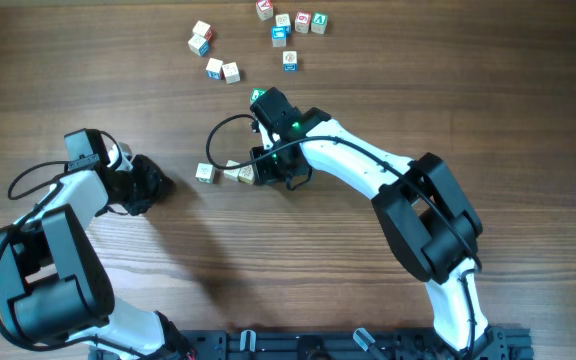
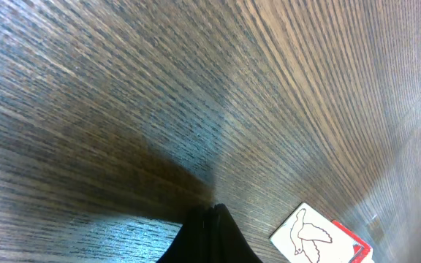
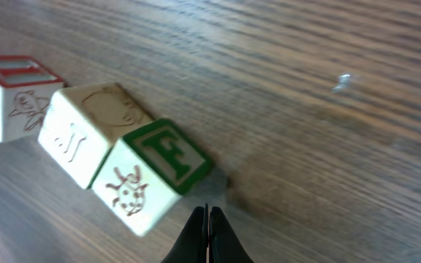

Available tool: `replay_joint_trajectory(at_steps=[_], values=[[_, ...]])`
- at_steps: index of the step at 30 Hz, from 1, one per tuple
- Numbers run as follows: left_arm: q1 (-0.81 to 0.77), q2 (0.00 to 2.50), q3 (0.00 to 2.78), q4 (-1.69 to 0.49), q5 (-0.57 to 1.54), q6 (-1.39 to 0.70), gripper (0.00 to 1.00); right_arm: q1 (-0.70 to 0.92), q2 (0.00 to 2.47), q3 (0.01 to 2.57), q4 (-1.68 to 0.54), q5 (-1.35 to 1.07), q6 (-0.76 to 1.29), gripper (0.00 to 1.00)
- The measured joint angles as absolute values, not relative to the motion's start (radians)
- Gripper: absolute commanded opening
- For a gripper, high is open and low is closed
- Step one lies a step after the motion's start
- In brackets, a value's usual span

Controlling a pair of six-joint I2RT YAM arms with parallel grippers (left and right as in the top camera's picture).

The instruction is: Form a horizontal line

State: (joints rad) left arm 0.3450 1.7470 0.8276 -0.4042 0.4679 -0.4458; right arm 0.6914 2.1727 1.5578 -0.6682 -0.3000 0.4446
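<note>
Across the wooden desk the right arm is reaching to the middle, while the left arm is resting off to the side. Between them the line of three cubes is lying near the centre, well apart from the loose cubes at the far edge. Its end piece, the E cube, is sitting turned a little out of true against its neighbour. The right hand is poised just beside that cube, fingers pressed together on nothing. The left hand is likewise closed and empty. Straightening looks to be the step in hand, and the next move is calling for a gentle sideways nudge that squares the E cube without scattering the row.
</note>
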Motion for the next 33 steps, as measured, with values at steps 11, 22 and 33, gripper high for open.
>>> replay_joint_trajectory(at_steps=[11,22,33], values=[[0.345,1.747,0.828,-0.404,0.467,-0.446,0.04,0.691,2.173,1.558,-0.638,-0.257,0.464,0.05],[0.345,1.747,0.828,-0.404,0.468,-0.446,0.04,0.691,2.173,1.558,-0.600,-0.261,0.467,0.04],[0.345,1.747,0.828,-0.404,0.467,-0.446,0.04,0.691,2.173,1.558,-0.556,-0.262,0.467,0.04]])
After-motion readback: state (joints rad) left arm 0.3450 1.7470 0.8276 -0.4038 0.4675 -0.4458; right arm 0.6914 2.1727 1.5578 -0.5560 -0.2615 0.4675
